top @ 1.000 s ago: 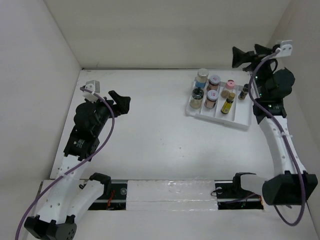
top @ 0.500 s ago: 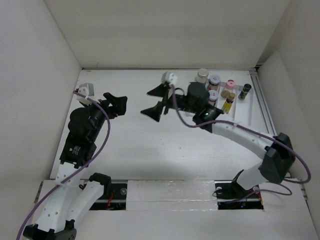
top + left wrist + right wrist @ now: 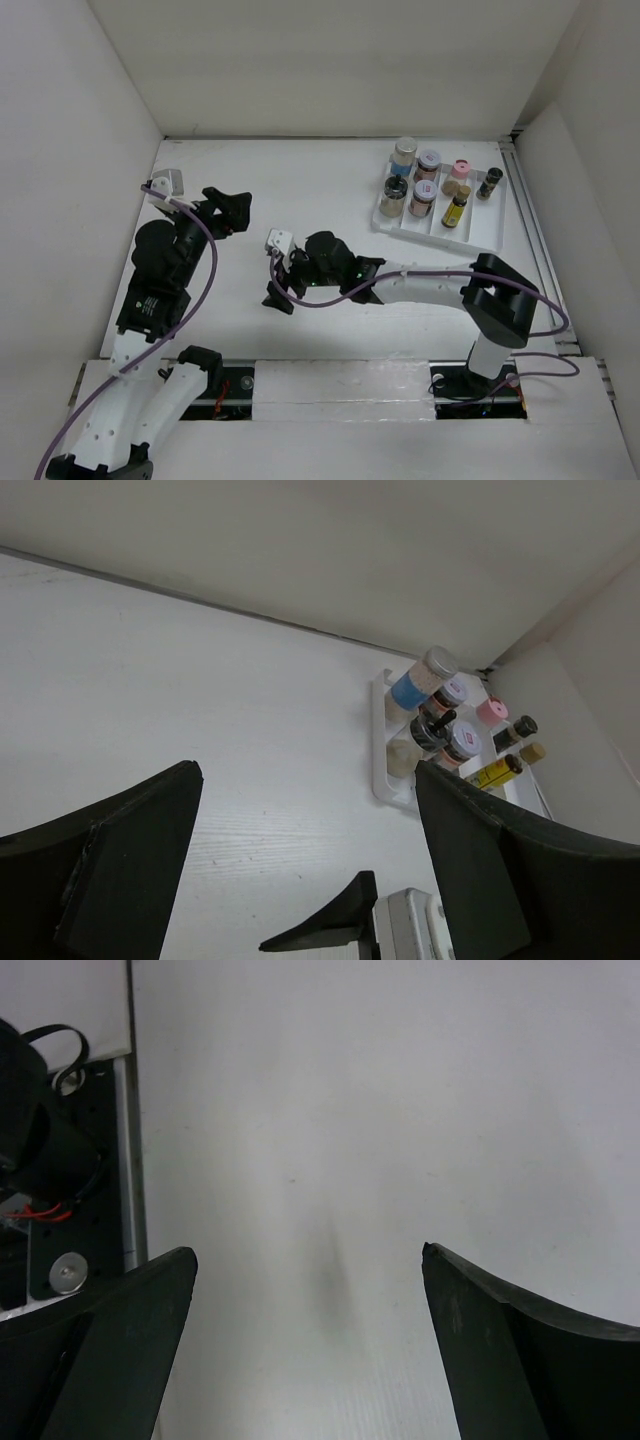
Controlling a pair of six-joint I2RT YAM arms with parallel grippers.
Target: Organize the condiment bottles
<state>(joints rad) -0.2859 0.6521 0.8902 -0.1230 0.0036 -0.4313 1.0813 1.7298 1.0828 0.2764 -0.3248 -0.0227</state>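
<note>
Condiment bottles are standing grouped in the white tray, far right.
Left pincer and right pincer are gaping wide, holding nothing, well apart from the tray; sorting looks done.

White tray, condiment bottles capped pink, silver and black.

Your right gripper gone from far-right spot beside tray. Swept left across table; now low at near centre. Your left gripper shifted slightly left and nearer.
</note>
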